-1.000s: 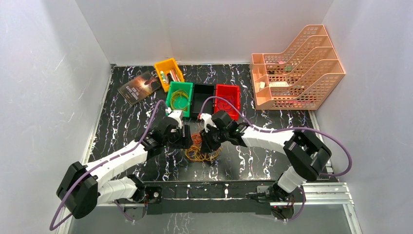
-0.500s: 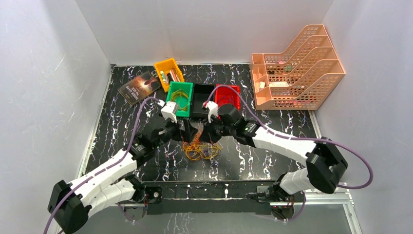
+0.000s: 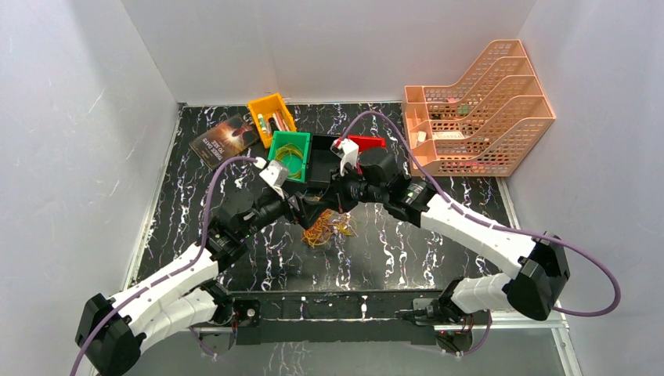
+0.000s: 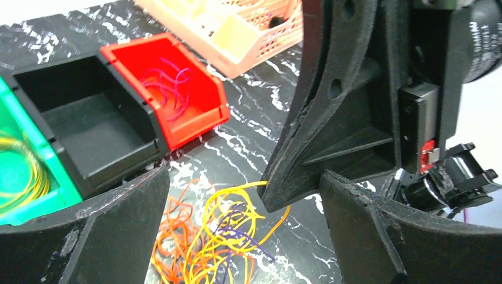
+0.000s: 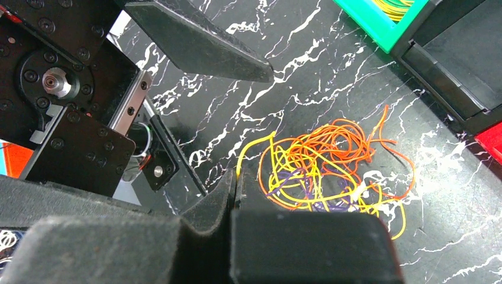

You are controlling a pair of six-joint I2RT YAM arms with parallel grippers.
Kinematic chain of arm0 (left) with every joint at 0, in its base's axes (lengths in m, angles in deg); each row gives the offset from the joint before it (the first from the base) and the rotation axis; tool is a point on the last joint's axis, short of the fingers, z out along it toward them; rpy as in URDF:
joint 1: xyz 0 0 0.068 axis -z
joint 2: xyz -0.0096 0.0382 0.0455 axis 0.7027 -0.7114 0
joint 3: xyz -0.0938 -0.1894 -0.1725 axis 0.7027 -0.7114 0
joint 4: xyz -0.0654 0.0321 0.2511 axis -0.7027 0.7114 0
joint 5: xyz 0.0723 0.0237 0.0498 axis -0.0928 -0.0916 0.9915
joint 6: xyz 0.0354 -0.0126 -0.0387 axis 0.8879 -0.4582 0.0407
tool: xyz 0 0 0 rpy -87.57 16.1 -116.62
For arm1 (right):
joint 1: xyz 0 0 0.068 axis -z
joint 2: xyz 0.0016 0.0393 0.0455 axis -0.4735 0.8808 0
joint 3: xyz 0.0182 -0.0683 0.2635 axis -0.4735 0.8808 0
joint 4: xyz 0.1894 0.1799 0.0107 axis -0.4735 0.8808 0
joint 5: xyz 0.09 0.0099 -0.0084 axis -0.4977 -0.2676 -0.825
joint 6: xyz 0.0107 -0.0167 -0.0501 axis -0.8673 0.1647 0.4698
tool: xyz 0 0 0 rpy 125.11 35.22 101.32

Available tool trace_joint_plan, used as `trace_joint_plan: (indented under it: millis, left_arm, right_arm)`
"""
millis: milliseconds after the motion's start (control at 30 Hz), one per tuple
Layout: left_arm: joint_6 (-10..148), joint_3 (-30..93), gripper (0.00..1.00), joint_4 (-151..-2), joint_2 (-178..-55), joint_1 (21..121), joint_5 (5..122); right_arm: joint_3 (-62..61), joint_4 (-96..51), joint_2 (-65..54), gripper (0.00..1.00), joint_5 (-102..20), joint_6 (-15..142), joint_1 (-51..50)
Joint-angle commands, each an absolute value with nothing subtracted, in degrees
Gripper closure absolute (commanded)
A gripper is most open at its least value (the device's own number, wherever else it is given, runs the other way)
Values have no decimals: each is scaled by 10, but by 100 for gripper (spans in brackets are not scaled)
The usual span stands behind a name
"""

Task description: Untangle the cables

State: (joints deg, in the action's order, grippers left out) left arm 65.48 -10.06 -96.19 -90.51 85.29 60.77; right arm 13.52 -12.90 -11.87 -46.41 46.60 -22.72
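While in the right end effector's (image 5: pixel 233 180) pinch, cables (image 5: pixel 325 171) a loose heap.

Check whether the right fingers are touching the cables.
Touching. The right wrist view shows the cables feeding a yellow strand into the shut right fingers.

Red bin (image 3: pixel 366 142) mostly behind R arm (image 3: pixel 470 227), cables (image 4: pixel 219 236), green bin (image 4: pixel 53 177) cropped by frame edge
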Motion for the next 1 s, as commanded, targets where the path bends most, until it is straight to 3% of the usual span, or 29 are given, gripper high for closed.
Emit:
trace_joint_plan:
  millis: [0, 433, 667, 967]
  left_arm:
    - [673, -96, 2, -1023, -915, 853, 533]
    - [682, -92, 2, -1007, -903, 853, 454]
    - [667, -87, 3, -1065, -973, 853, 465]
    - [600, -69, 25, -1163, -1123, 853, 400]
  right_arm:
    - [78, -110, -121, 100, -482, 469, -221]
    - [22, -27, -118, 100, -483, 535, -181]
    - [22, -68, -113, 100, -601, 495, -174]
    - [11, -116, -139, 100, -589, 460, -174]
